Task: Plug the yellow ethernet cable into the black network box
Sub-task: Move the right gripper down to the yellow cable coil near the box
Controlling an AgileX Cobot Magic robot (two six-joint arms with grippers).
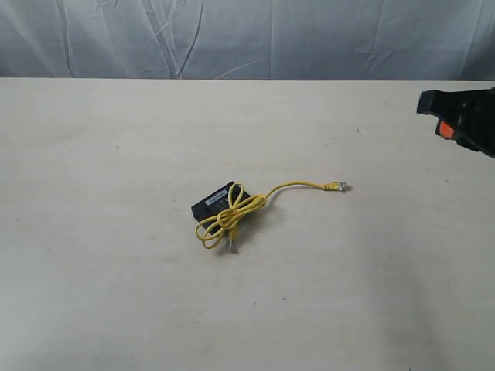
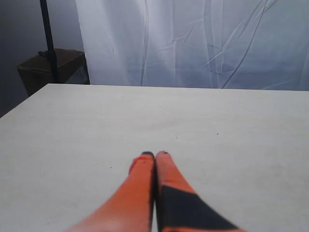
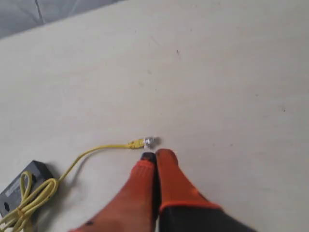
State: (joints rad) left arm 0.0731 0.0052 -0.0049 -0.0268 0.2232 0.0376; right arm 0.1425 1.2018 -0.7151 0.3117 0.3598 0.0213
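The black network box (image 1: 218, 205) lies mid-table with the yellow ethernet cable (image 1: 232, 219) looped over it; one clear plug (image 1: 341, 186) trails out to the right, another rests near the loop (image 1: 233, 246). In the right wrist view the box (image 3: 21, 188), the cable (image 3: 87, 153) and the free plug (image 3: 149, 141) show; my right gripper (image 3: 156, 155) is shut, empty, above the table just short of that plug. At the exterior view's right edge that gripper (image 1: 464, 120) is partly seen. My left gripper (image 2: 155, 154) is shut on nothing over bare table.
The pale table (image 1: 116, 294) runs back to a wrinkled white curtain (image 1: 247, 39). In the left wrist view a black stand pole (image 2: 47, 38) and a brown box (image 2: 50, 67) stand beyond the table's far corner.
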